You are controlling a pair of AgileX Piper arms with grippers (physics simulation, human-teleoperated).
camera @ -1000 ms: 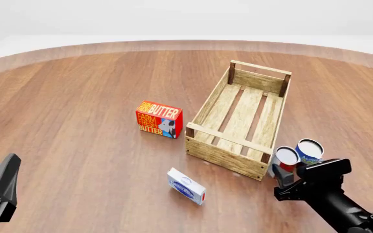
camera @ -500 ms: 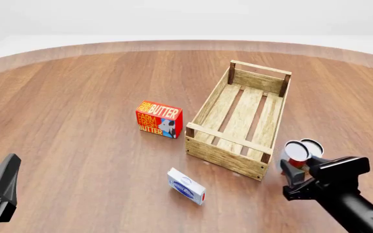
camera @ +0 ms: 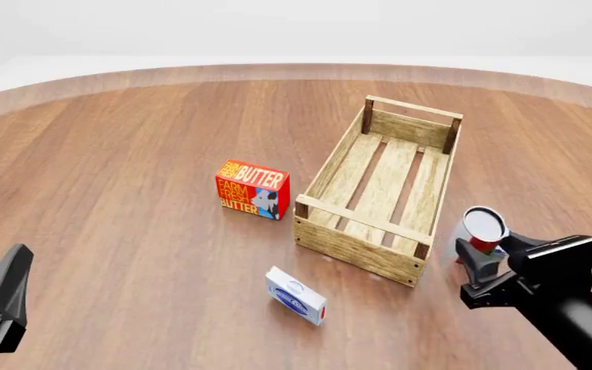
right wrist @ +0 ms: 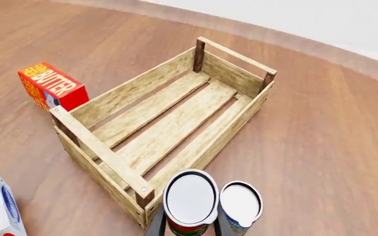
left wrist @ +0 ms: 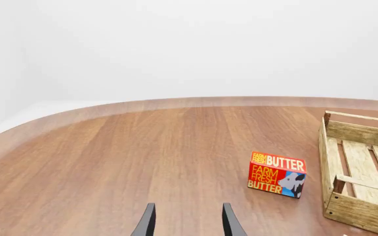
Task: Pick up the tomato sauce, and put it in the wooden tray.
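Gripping the small red-labelled tomato sauce tin [camera: 484,229] in my right gripper [camera: 481,258], lifted just beside the large slatted light-wood tray [camera: 378,193] so it clears the rail, I keep my left gripper [left wrist: 187,223] open and idle.

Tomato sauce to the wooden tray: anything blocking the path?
Nothing visible. The right gripper holds the tomato sauce raised beside the wooden tray, whose slatted floor is bare. Only the tray's own side wall lies between them.
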